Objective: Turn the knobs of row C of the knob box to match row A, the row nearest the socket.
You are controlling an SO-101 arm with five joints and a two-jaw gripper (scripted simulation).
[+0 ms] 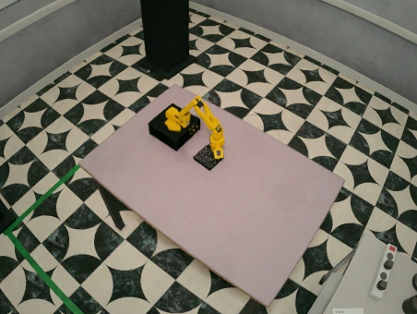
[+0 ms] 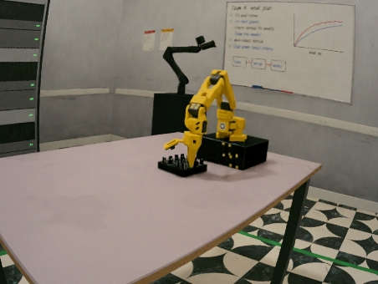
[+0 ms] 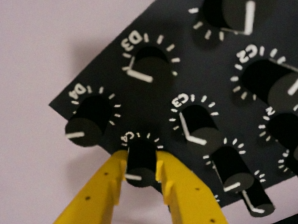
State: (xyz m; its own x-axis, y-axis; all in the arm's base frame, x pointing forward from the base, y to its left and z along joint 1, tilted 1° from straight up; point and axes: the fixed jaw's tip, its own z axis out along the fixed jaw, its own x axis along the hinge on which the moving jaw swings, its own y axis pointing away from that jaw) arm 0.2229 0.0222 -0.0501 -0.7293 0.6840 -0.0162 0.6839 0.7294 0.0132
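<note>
My yellow arm (image 2: 209, 93) arched forward, wrist pointing down over the knob box (image 2: 177, 168) on the pink table (image 2: 104, 196), gripper (image 3: 141, 170) clamped on knob C4 (image 3: 140, 159), at my wrist view's 6 o'clock edge.

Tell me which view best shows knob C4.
Wrist: knob C4 fills the foreground, clamped between the yellow fingers, label partly readable. Exterior shows only tiny knobs on the knob box; top shows a speckled square.

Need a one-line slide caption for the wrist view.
Yellow gripper shut on knob C4 at the knob box edge, with D4 and C3 untouched beside it.
</note>
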